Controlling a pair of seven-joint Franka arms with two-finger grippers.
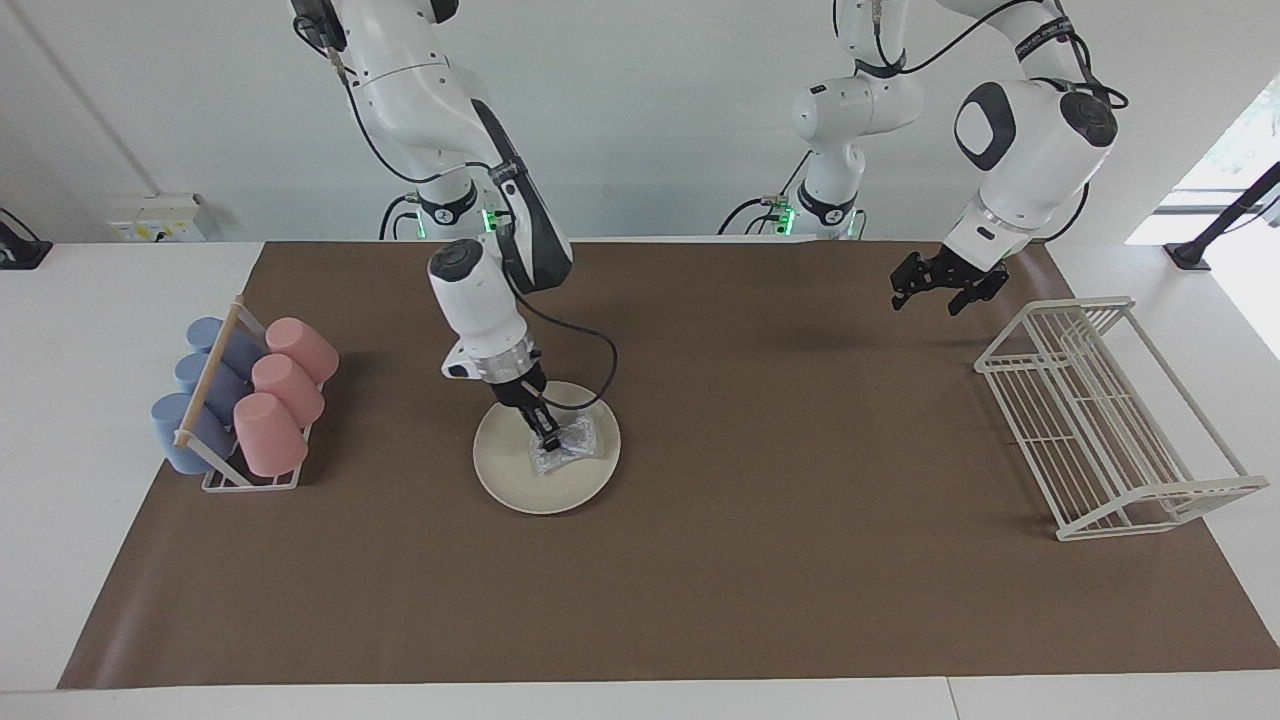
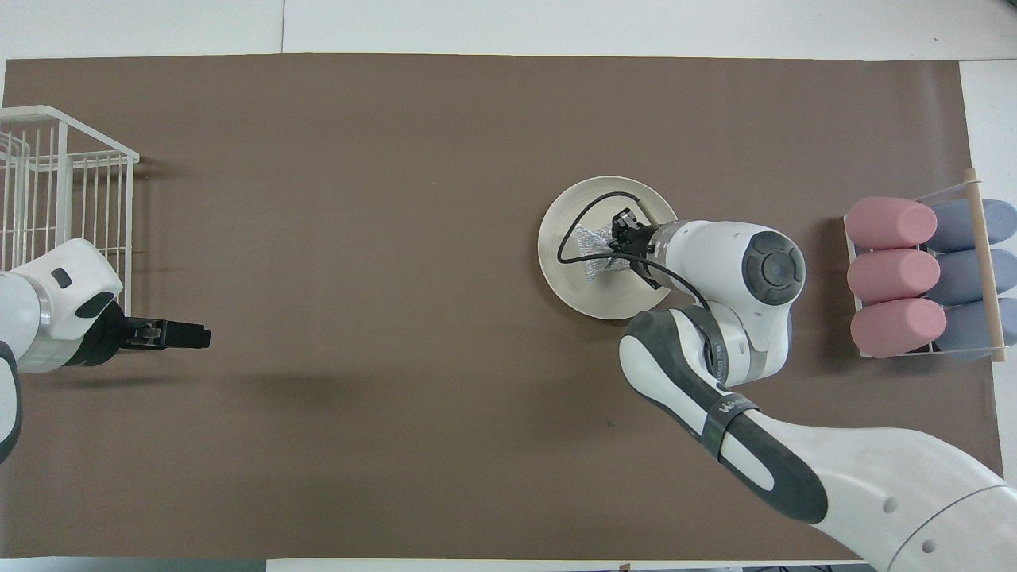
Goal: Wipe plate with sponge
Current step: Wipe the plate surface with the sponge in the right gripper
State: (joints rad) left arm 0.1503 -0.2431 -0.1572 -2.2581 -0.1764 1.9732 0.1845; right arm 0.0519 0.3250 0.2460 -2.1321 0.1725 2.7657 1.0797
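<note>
On the plate, the sponge is being pressed down and is ready to rub.

Near the middle of the tabletop (image 1: pixel 700 560), a bit toward the right arm's end, sits the plate (image 1: pixel 520 480) on the brown mat (image 1: pixel 760 420). The sponge (image 1: pixel 570 445) lies flat on the plate, and the right end effector (image 1: pixel 548 437) pinches it from above with its fingers pressed together on it. To do this step well, I think the arm should push down softly and slide the sponge in round sweeps, so it reaches the rim too. It should not push hard sideways, or the plate may slip on the mat. The left end effector (image 1: pixel 944 290) waits in the air beside the white wire rack (image 1: pixel 1110 420), its fingers spread apart. The pink and blue cups (image 1: pixel 240 395) lie in their holder at the right arm's end.
</note>
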